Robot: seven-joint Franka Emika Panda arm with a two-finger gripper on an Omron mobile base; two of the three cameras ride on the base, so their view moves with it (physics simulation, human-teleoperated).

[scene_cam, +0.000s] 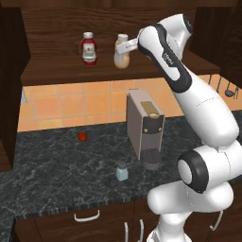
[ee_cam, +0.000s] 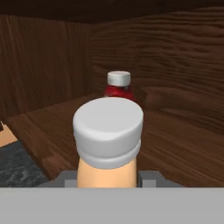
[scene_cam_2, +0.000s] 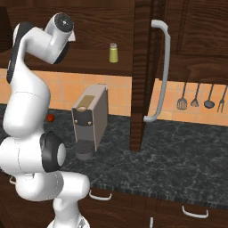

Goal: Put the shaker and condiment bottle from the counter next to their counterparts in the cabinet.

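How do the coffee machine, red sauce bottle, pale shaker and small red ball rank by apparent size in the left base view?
1. coffee machine, clearly largest.
2. red sauce bottle, though it stands farther back on the cabinet shelf.
3. pale shaker, nearer the camera, so this pair is unsure.
4. small red ball, smallest.

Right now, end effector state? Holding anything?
End effector: closed on the condiment bottle, which sits on the cabinet shelf near the red sauce bottle.

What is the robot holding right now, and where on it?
The peach bottle, gripped on its neck just under the white cap by the gripper.
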